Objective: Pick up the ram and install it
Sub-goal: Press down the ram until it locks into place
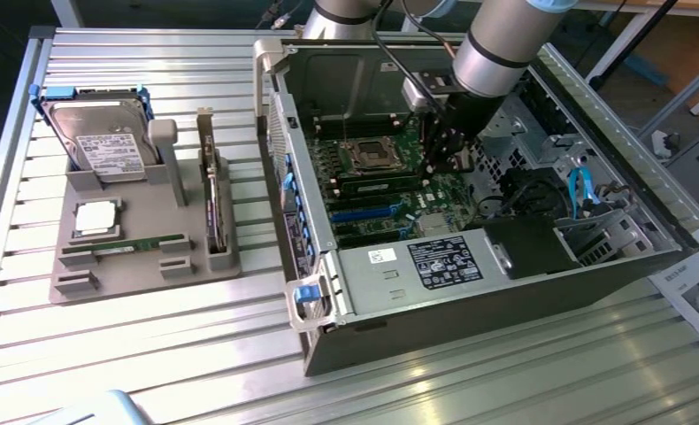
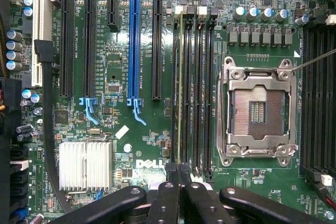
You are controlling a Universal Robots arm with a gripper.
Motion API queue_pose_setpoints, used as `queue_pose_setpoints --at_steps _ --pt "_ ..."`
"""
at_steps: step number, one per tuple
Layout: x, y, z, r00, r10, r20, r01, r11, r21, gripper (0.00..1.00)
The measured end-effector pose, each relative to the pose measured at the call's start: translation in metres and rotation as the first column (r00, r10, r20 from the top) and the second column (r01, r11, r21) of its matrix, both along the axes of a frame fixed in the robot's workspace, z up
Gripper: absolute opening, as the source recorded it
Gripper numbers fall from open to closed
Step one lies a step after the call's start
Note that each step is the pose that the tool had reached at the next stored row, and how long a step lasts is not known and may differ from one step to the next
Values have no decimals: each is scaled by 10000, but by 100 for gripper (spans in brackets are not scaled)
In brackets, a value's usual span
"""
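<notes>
**Gripper shut over the board, one stick seated in a slot**

Your gripper [image 2: 178,174] is closest to the wrist camera, fingers [image 2: 167,192] pressed together with nothing between them, tips just above the end of a ram [image 2: 180,87] stick. That stick stands on edge in one of the memory slots [image 2: 197,87], beside the open CPU socket [image 2: 258,109]. Whether it is fully seated, you cannot tell.

In the exterior view, your arm [image 1: 497,44] reaches down into the open case [image 1: 468,266], gripper [image 1: 448,159] low over the motherboard [image 1: 380,208]. Well apart, toward the exterior view's left, the grey tray [image 1: 149,266] on the table [image 1: 149,354] holds a second ram stick [image 1: 131,245] standing on edge, with a CPU [image 1: 97,218], a hard drive [image 1: 104,142] and a dark card [image 1: 215,208] on edge.
</notes>
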State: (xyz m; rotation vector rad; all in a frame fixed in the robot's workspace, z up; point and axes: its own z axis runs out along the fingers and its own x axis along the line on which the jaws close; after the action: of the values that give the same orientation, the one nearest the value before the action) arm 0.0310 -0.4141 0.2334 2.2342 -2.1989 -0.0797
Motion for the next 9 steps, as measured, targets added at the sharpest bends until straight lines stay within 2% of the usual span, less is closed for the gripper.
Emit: queue_pose_setpoints --at_steps 9 --pt "0 0 -15 10000 0 0 0 10000 0 10"
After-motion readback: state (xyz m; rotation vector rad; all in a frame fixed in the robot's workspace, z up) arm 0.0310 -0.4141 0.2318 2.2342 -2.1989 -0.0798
